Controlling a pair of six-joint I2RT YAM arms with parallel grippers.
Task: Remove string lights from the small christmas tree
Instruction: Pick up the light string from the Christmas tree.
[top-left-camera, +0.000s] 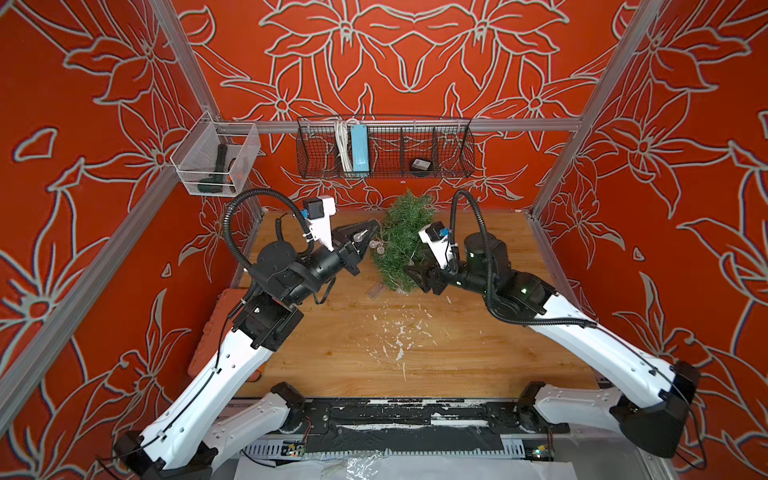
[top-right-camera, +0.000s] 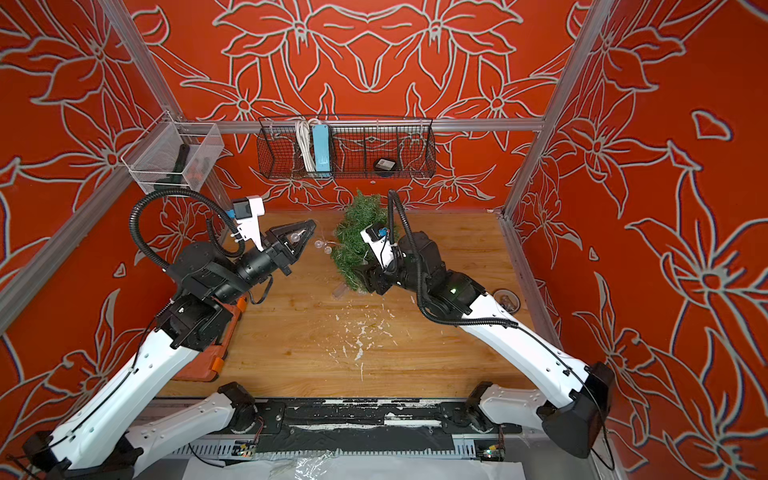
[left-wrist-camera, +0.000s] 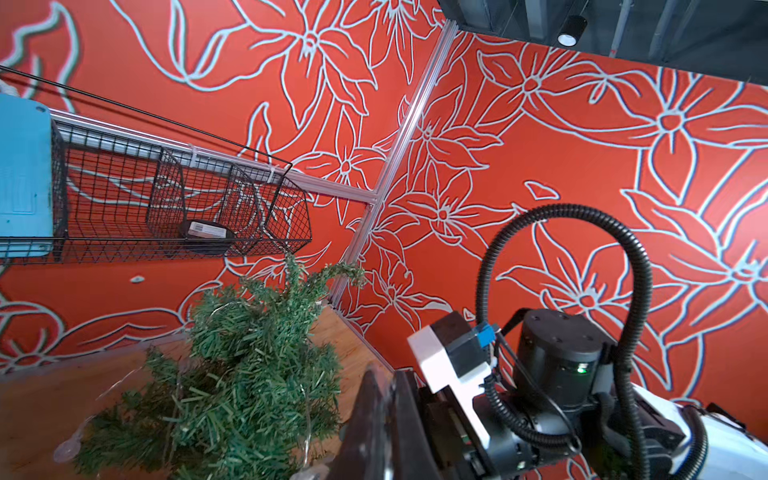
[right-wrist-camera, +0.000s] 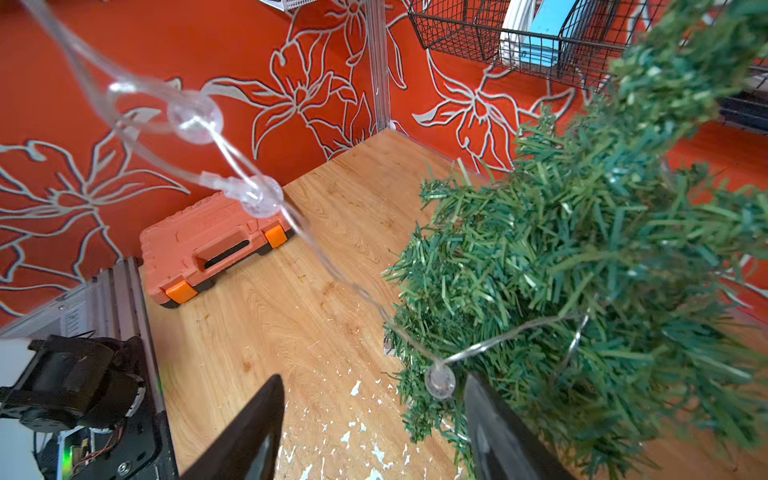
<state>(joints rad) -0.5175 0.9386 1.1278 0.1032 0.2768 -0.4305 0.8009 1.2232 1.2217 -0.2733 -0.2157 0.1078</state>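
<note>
At twelve o'clock on the tabletop (top-left-camera: 374, 340): small christmas tree (top-left-camera: 401, 237), string lights (right-wrist-camera: 195, 116) threaded through it. Left tool (top-left-camera: 370, 229) clenched on them (probably limp, fragile, so pinch between bulbs), right tool (right-wrist-camera: 372, 376) released.

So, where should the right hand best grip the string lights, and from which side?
Probably on the string lights, at the bulb on the small christmas tree's edge, coming from the bare table side. There they leave the tree and run free to the shut left hand; the open right hand faces it.
</note>
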